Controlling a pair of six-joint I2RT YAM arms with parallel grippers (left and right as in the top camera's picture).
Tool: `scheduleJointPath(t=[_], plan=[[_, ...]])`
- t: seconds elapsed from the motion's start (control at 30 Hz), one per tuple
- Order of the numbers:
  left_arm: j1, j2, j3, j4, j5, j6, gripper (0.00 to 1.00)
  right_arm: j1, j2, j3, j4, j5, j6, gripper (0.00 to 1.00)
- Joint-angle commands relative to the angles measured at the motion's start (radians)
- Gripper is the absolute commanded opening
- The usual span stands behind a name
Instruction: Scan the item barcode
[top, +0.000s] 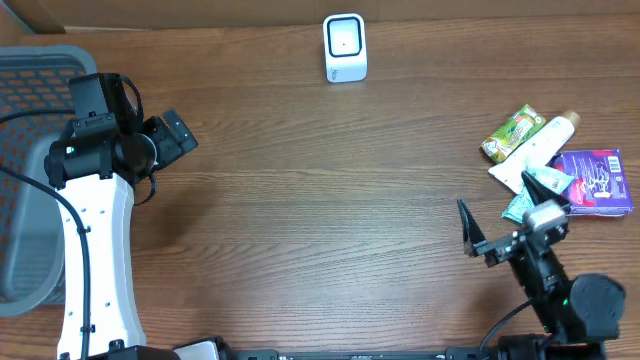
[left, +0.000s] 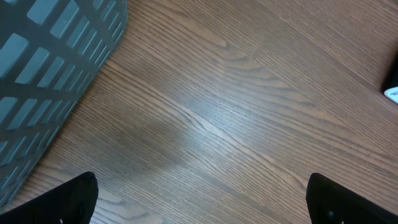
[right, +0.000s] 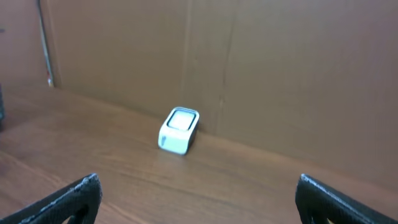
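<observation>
A basket sat just left of the left jaws. Left and right jaws gaped wide, touching nothing.

On the table the white scanner stands at 12 o'clock, the grey basket lies at 9 o'clock with the left gripper near it, and at 3 o'clock a green packet, a white tube and a purple box lie together, with the right gripper near them at 4 o'clock.

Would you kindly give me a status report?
Left claw open, right claw open, both empty. Items piled near right claw; scanner at far edge. Nothing in between.
</observation>
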Motion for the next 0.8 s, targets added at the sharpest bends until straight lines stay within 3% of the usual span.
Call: scheduleJointPath(t=[0.0,0.2,0.77], plan=[[-0.002,0.003,0.013,0.001,-0.009,-0.014,1.00,0.006,-0.058,-0.082,0.071,0.010,0.000,1.00],[-0.002,0.003,0.013,0.001,-0.009,-0.014,1.00,0.006,-0.122,-0.174,0.129,0.026,0.000,1.00],[-0.002,0.003,0.013,0.001,-0.009,-0.014,1.00,0.029,-0.208,-0.206,0.134,0.117,0.000,1.00]])
